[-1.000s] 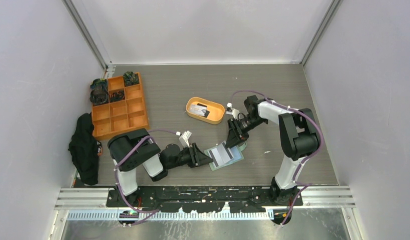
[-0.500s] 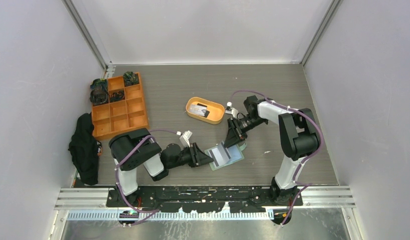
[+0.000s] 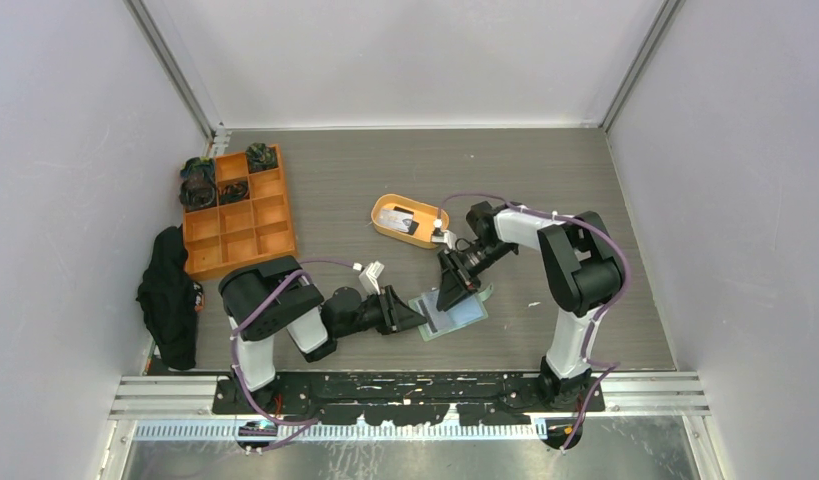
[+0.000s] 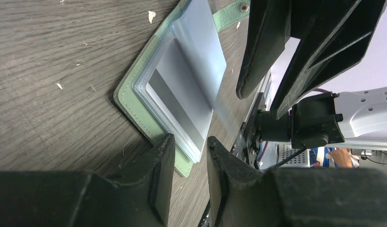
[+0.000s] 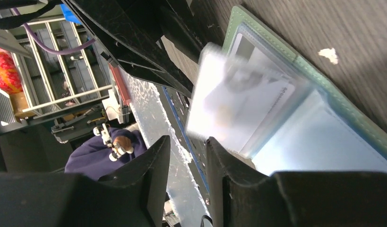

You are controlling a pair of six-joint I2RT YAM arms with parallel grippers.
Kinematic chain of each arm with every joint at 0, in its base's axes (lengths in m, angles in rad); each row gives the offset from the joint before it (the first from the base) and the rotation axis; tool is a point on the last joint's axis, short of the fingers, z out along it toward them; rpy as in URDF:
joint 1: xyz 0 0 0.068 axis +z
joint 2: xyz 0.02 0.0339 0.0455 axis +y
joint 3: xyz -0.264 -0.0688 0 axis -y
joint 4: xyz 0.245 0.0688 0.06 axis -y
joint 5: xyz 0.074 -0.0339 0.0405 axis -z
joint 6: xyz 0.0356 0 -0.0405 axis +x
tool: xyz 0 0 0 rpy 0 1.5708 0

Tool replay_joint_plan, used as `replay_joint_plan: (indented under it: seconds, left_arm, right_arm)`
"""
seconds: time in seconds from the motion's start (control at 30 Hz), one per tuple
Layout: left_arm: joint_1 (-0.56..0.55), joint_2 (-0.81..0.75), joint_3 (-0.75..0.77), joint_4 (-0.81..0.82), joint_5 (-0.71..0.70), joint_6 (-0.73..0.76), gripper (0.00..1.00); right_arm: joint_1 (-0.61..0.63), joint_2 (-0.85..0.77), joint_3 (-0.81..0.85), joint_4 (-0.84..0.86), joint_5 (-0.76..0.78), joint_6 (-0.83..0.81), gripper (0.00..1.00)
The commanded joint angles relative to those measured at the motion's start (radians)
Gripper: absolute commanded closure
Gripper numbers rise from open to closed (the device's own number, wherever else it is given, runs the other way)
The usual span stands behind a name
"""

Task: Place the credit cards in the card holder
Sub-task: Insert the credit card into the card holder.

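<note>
The green card holder (image 3: 467, 312) lies open on the table with its clear sleeves up; it also shows in the left wrist view (image 4: 134, 92) and the right wrist view (image 5: 323, 87). A grey card with a dark stripe (image 4: 178, 101) sits in a sleeve. A white card (image 5: 260, 101) shows under a blurred clear leaf. My left gripper (image 3: 415, 314) (image 4: 190, 139) is narrowly open, with the sleeves' corner between its tips. My right gripper (image 3: 451, 290) (image 5: 187, 139) is open and empty over the holder. More credit cards (image 3: 397, 216) lie in the orange tray.
The orange oval tray (image 3: 435, 238) stands just behind the holder. An orange grid organiser (image 3: 235, 235) with dark items is at the left, and a black cloth (image 3: 170, 295) lies beside it. The two grippers are very close together.
My right gripper has moved left and towards me over the open holder. The raised clear leaf has dropped lower. My left gripper has stayed in place.
</note>
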Motion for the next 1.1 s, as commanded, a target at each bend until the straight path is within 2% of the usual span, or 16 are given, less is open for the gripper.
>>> replay_joint_plan:
  seconds: [0.0,0.2,0.37,0.5,0.63,0.73,0.77,0.83,0.9,0.93,1.0,1.07]
  left_arm:
    - [-0.004,-0.007,-0.003,0.061,-0.030,0.015,0.68]
    - [-0.004,-0.019,-0.019,0.062,-0.047,0.021,0.68]
    - [0.002,-0.062,-0.056,0.061,-0.074,0.043,0.67]
    - [0.066,-0.125,-0.092,0.038,-0.042,0.071,0.66]
    - [0.128,-0.239,-0.109,-0.063,0.001,0.109,0.64]
    - [0.145,-0.367,-0.084,-0.279,0.011,0.170,0.58]
    - [0.147,-0.421,-0.069,-0.340,0.002,0.200,0.57]
    - [0.149,-0.554,-0.025,-0.617,-0.031,0.277,0.55]
    - [0.148,-0.711,0.027,-0.892,-0.093,0.378,0.52]
    - [0.149,-0.785,0.050,-1.002,-0.134,0.425,0.51]
    - [0.149,-0.936,0.070,-1.166,-0.210,0.497,0.39]
    - [0.152,-1.088,0.058,-1.271,-0.300,0.538,0.26]
  right_arm:
    - [0.030,0.007,0.035,-0.016,-0.005,-0.022,0.60]
    - [0.055,0.022,0.052,-0.028,0.020,-0.036,0.59]
    - [0.055,-0.027,0.097,-0.087,0.081,-0.112,0.59]
    - [0.055,-0.141,0.121,-0.105,0.208,-0.180,0.58]
    - [0.055,-0.319,0.065,0.027,0.381,-0.185,0.55]
    - [0.055,-0.458,0.002,0.218,0.492,-0.186,0.42]
    - [0.055,-0.492,-0.021,0.288,0.512,-0.186,0.30]
    - [0.054,-0.527,-0.059,0.410,0.505,-0.190,0.04]
    - [0.054,-0.503,-0.073,0.490,0.409,-0.206,0.01]
    - [0.054,-0.468,-0.056,0.477,0.331,-0.244,0.00]
    - [0.066,-0.373,0.021,0.455,0.229,-0.271,0.01]
    - [0.096,-0.262,0.121,0.437,0.224,-0.226,0.01]
